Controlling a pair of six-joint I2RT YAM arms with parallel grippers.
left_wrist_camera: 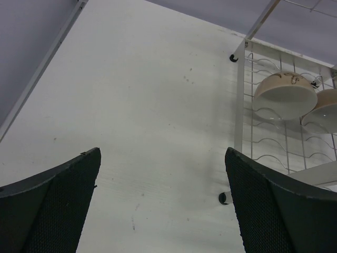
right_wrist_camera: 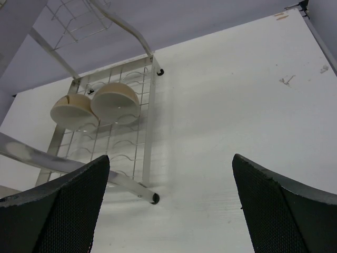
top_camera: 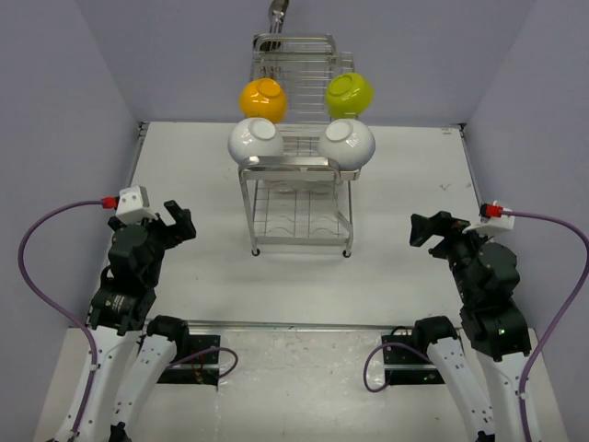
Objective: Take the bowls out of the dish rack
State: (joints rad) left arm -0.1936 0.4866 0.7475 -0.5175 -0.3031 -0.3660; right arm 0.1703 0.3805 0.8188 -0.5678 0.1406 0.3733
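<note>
The chrome dish rack [top_camera: 296, 184] stands at the middle of the table. On its upper tier sit an orange-yellow bowl [top_camera: 263, 99], a lime green bowl [top_camera: 350, 93] and, nearer, two white bowls [top_camera: 256, 141] [top_camera: 347, 143]. My left gripper [top_camera: 179, 224] hovers open left of the rack, apart from it. The right gripper [top_camera: 425, 228] hovers open to the rack's right. In the left wrist view, two pale bowls [left_wrist_camera: 287, 95] [left_wrist_camera: 324, 108] show among the rack wires [left_wrist_camera: 239, 105] beyond the open gripper [left_wrist_camera: 163, 200]. The right wrist view has two pale bowls [right_wrist_camera: 116, 103] [right_wrist_camera: 71, 112] in the rack [right_wrist_camera: 147, 116], ahead of the open gripper [right_wrist_camera: 171, 205].
The white table [top_camera: 202, 175] is walled by grey panels at the left, right and back. A metal rail [top_camera: 294, 324] runs along the near edge by the arm bases. Purple cables [top_camera: 37, 230] [top_camera: 561, 230] loop out from each wrist.
</note>
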